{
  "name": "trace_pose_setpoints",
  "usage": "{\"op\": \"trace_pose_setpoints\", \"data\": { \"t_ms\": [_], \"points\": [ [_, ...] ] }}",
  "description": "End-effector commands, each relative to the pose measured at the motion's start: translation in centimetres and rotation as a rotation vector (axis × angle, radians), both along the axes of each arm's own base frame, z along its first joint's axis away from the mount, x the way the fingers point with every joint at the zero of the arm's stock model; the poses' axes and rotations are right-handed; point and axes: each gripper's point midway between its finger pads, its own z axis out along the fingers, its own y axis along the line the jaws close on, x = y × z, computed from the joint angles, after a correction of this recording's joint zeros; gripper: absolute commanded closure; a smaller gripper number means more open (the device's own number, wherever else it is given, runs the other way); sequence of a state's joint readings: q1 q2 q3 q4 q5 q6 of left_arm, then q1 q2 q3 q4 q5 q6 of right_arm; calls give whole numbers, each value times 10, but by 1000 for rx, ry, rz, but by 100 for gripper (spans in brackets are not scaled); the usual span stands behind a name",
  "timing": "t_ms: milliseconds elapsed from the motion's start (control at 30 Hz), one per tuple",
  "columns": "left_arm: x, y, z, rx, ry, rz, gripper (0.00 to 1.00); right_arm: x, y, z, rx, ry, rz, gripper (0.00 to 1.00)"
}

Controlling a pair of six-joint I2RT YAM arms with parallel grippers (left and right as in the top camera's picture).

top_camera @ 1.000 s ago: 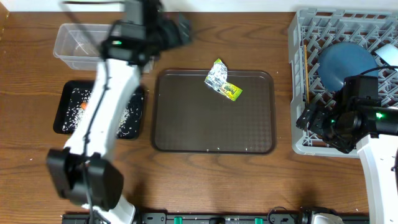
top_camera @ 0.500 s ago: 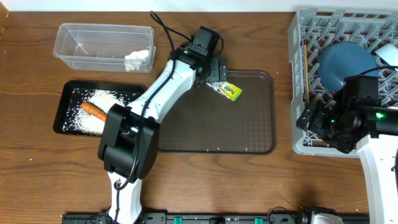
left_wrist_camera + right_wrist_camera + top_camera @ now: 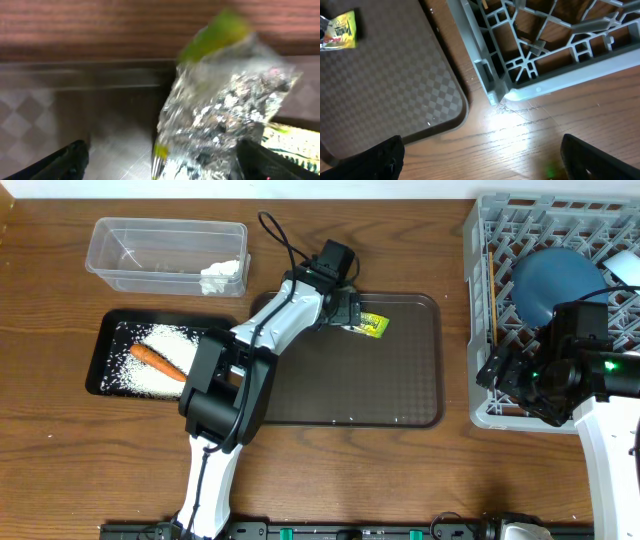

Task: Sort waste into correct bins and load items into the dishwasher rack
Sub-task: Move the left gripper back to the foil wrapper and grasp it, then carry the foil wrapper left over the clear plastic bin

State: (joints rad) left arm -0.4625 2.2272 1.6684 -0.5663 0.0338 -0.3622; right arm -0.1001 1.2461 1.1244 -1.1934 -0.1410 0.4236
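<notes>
Wrapper on brown tray, toward table's far edge | step: grabbing last waste | my left hand spread wide astride it, not pinching | my right hand spread, idle beside rack | next: pinch, lift, probably carry to clear tub

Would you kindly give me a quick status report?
Left tool open around wrapper on brown tray. Right tool open by dishwasher rack corner. Nothing in the way.

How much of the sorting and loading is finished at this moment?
Done: rice and carrot lie in the black tray, tissue in the clear tub, plate and chopsticks in the rack. In hand: open left gripper at the wrapper on the brown tray. Left: binning it.
</notes>
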Motion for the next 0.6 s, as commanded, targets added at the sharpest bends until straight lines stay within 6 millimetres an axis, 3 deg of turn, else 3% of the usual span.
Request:
{"op": "trace_pose_setpoints", "data": {
  "t_ms": [0, 400, 567],
  "points": [
    [1, -4, 7, 10, -24, -18, 8, 0, -4, 4, -11, -13, 1, 1],
    [-14, -33, 7, -69, 16, -85, 11, 0, -4, 4, -11, -13, 1, 1],
    [-14, -32, 7, -68, 15, -84, 30, 0, -4, 4, -11, -13, 1, 1]
  ]
}}
